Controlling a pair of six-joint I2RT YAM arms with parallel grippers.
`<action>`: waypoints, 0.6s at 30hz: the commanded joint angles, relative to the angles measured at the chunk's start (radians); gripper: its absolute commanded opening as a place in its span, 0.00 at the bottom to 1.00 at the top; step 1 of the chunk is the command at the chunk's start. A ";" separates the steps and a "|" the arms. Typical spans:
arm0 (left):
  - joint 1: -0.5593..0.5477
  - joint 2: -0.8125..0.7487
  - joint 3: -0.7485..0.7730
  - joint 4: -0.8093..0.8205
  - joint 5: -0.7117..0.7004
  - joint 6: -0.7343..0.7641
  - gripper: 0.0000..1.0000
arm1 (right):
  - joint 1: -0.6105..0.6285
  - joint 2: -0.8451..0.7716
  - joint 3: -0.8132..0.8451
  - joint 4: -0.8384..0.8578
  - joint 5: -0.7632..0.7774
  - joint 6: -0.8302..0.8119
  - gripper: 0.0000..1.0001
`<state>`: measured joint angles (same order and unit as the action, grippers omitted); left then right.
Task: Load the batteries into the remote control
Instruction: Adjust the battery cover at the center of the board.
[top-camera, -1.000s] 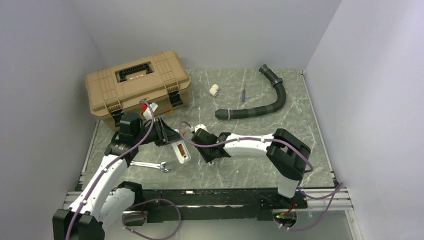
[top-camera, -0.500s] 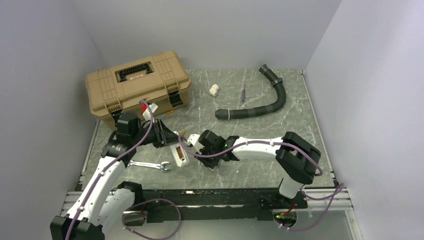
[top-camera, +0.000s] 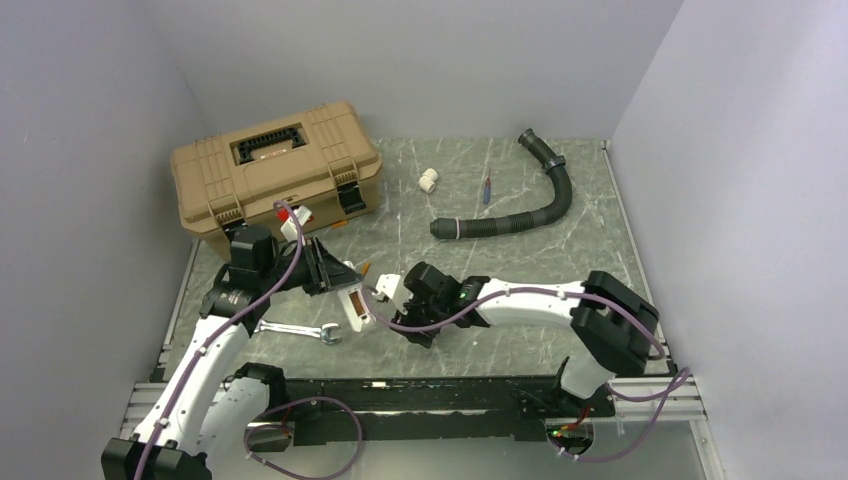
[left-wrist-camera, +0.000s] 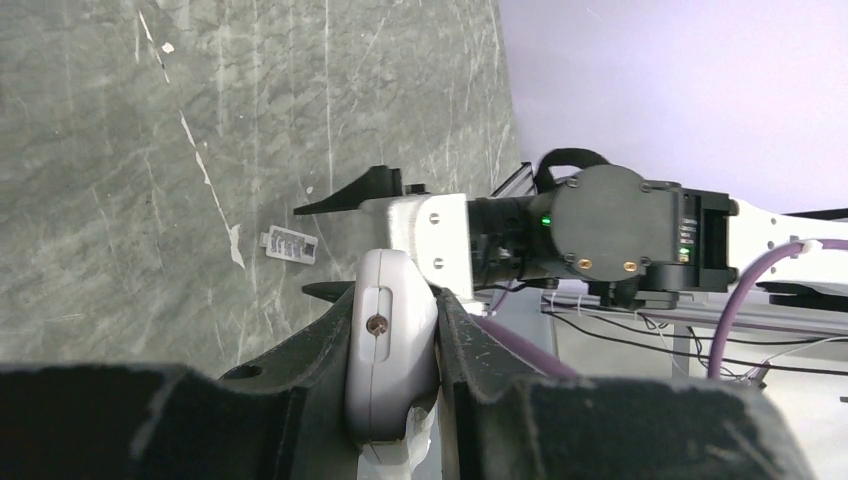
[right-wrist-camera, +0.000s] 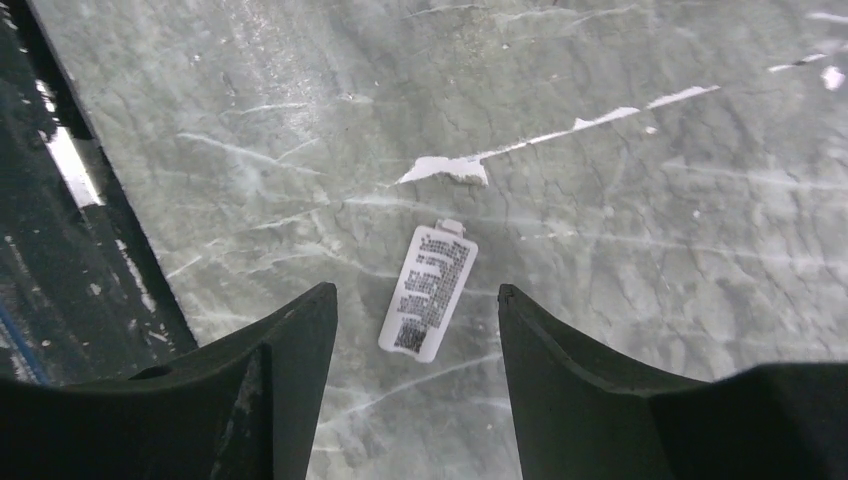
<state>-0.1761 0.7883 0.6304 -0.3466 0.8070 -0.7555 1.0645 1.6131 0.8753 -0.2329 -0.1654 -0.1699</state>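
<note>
My left gripper (top-camera: 345, 290) is shut on the white remote control (top-camera: 354, 306) and holds it above the table; in the left wrist view the remote (left-wrist-camera: 390, 360) sits edge-on between the fingers (left-wrist-camera: 300, 370). An orange-copper patch shows on the remote's upper face; I cannot make out separate batteries. My right gripper (top-camera: 392, 312) is open and empty, right beside the remote and pointing down. In the right wrist view its jaws (right-wrist-camera: 415, 295) stand wide on either side of a small white printed plate (right-wrist-camera: 428, 292) lying flat on the table; the plate also shows in the left wrist view (left-wrist-camera: 288, 244).
A tan toolbox (top-camera: 275, 170) stands at the back left. A silver wrench (top-camera: 300, 330) lies below the left gripper. A white pipe fitting (top-camera: 428, 180), a red-and-blue stick (top-camera: 487, 188) and a black corrugated hose (top-camera: 530, 205) lie at the back.
My right arm has turned its wrist and opened its gripper wider, close beside the remote and over the small plate. My left gripper has kept its hold on the remote, almost still.
</note>
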 joint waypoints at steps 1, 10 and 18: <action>0.009 -0.016 0.006 0.027 0.005 0.007 0.00 | -0.011 -0.138 -0.042 0.105 0.058 0.079 0.63; 0.014 -0.010 -0.004 0.057 0.009 -0.010 0.00 | -0.016 -0.249 -0.103 0.095 -0.017 0.397 0.18; 0.015 0.012 0.002 0.070 0.018 -0.016 0.00 | -0.011 -0.190 -0.161 0.120 -0.084 0.588 0.00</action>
<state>-0.1669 0.7929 0.6247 -0.3328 0.8078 -0.7654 1.0504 1.3964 0.7330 -0.1535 -0.2142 0.2893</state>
